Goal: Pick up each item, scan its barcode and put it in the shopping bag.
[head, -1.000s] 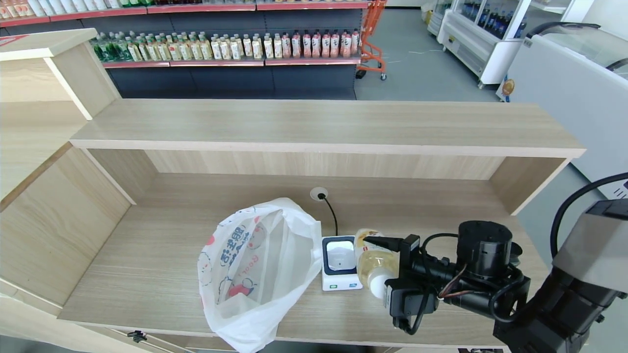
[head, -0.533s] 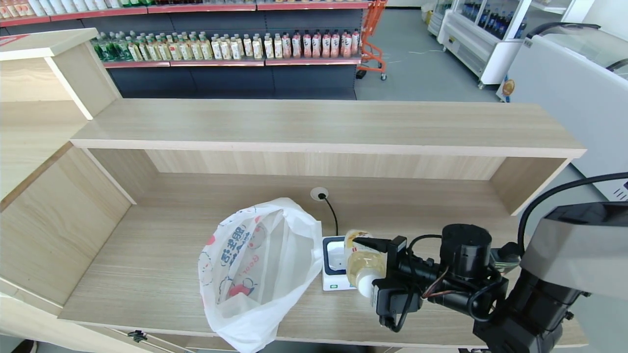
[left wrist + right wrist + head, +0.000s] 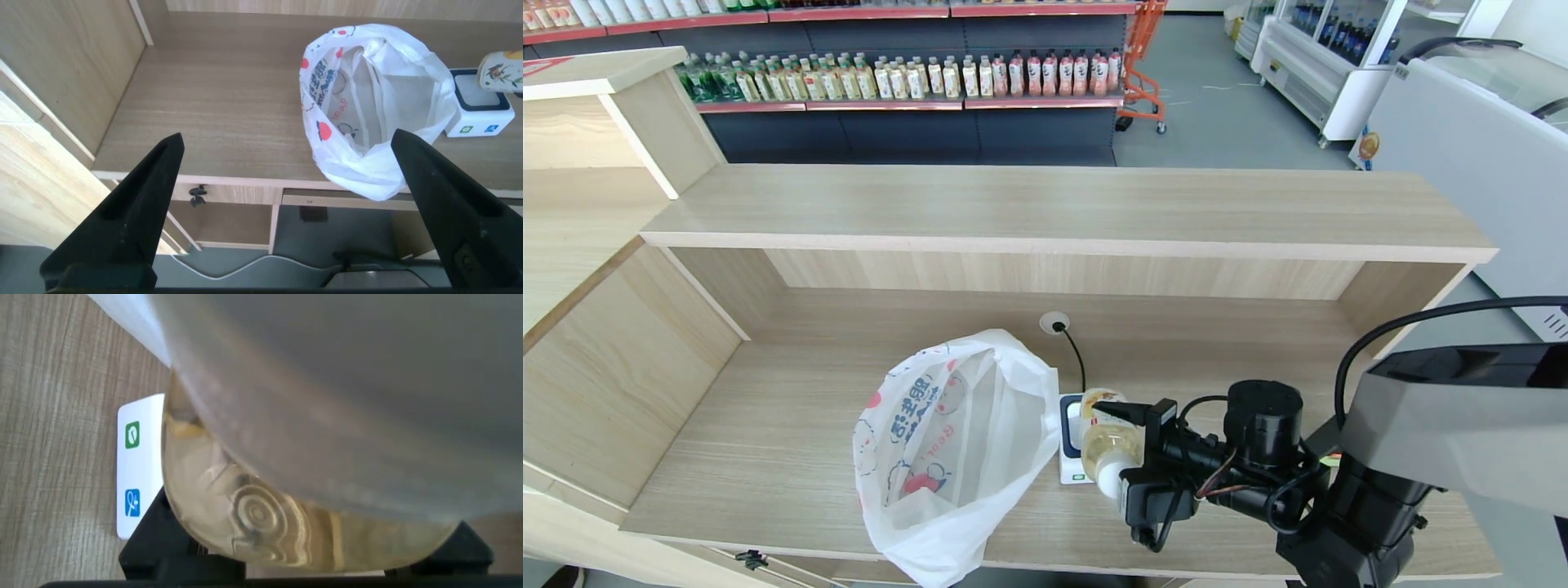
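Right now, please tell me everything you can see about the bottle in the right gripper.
The bottle is clear plastic with pale yellow liquid, a white cap and a printed label at its far end. It lies on its side, cap toward the counter's near edge, clamped in the right gripper. It hangs over the white scanner, beside the shopping bag; whether it touches the scanner cannot be told.

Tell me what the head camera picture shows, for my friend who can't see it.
The robot's right claw holds a bottle of pale yellow drink over a white scanner on a wooden counter. An open white shopping bag sits left of the scanner; shop shelves stand behind.
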### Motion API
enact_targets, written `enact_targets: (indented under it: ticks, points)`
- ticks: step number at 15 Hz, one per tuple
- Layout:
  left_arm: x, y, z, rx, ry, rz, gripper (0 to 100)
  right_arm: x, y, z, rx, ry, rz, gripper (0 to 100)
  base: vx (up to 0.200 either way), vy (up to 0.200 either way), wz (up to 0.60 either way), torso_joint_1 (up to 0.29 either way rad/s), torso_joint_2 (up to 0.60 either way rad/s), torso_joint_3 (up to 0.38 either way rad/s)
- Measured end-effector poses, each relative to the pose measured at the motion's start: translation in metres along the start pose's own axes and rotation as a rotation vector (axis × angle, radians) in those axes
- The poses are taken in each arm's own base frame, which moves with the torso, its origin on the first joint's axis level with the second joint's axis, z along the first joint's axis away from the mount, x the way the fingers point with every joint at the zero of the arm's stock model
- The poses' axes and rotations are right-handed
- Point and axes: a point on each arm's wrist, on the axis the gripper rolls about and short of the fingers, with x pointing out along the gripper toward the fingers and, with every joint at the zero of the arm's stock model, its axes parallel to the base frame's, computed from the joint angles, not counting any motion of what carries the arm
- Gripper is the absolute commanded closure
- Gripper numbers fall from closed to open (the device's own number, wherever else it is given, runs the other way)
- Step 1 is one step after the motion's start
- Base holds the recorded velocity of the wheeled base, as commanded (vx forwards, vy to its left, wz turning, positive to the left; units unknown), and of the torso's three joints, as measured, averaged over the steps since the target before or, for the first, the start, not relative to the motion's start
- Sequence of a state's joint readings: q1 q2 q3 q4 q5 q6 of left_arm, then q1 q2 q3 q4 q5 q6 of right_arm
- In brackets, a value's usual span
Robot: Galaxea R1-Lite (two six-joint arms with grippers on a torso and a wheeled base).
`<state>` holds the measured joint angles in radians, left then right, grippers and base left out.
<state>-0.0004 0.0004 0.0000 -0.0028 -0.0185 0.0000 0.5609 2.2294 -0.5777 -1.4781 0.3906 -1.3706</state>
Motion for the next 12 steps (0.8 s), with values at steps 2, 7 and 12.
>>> enact_targets:
  ticks: [2,7,12]
  points:
    - [0.0,0.0,0.0,0.0,0.0,0.0,0,0.002,0.003,-0.001,-0.006,-0.005,-0.013,100,0.0,0.0,0.0,0.0,0.0,0.0]
    - [0.0,0.0,0.0,0.0,0.0,0.0,0,0.004,0.009,-0.003,0.001,-0.002,-0.007,100,0.0,0.0,0.0,0.0,0.0,0.0]
    - [0.0,0.0,0.0,0.0,0.0,0.0,0,0.013,0.007,-0.006,0.007,-0.008,-0.028,100,0.0,0.0,0.0,0.0,0.0,0.0]
